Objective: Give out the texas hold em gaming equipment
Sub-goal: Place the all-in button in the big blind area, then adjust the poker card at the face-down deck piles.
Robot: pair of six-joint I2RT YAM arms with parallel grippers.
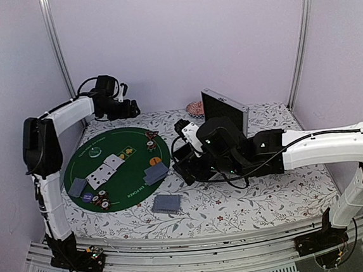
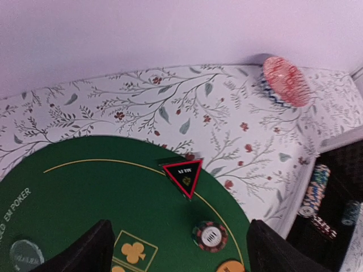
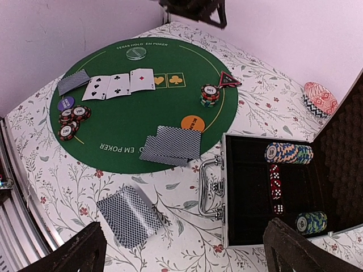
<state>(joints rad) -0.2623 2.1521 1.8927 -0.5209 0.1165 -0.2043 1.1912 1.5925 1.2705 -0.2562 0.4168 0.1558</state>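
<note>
We read "TEXAS HOLD' EM POKER" in pale letters along the far rim of the round green mat (image 3: 125, 122), and "EM POKER" again along its near rim. Yellow suit symbols are printed beside three face-up cards (image 3: 118, 85) at the mat's middle. The chips (image 3: 71, 119) at the near left edge seem to carry the number 100. A black triangle with a red border (image 2: 184, 175) at the far right edge bears small writing that we cannot make out. Just near it stands a short chip stack (image 3: 209, 93), then an orange button (image 3: 193, 123), whose print is too small to read.

Face-down cards (image 3: 170, 144) lie at the mat's near right and a deck (image 3: 129, 215) sits off the mat on the cloth (image 3: 181, 226). To the right, the open silver case (image 3: 227, 187) holds more chip rolls (image 3: 289, 153) and red dice (image 3: 276, 184).

The cloth is white with leafy sprigs and small red flowers. Pale lilac walls (image 1: 179, 40) with metal posts close in the table.

The left gripper (image 2: 178, 238) hangs over the mat's far edge, fingers spread and released. The right gripper (image 3: 184, 243) is spread wide above the case and deck, grasping nothing.
</note>
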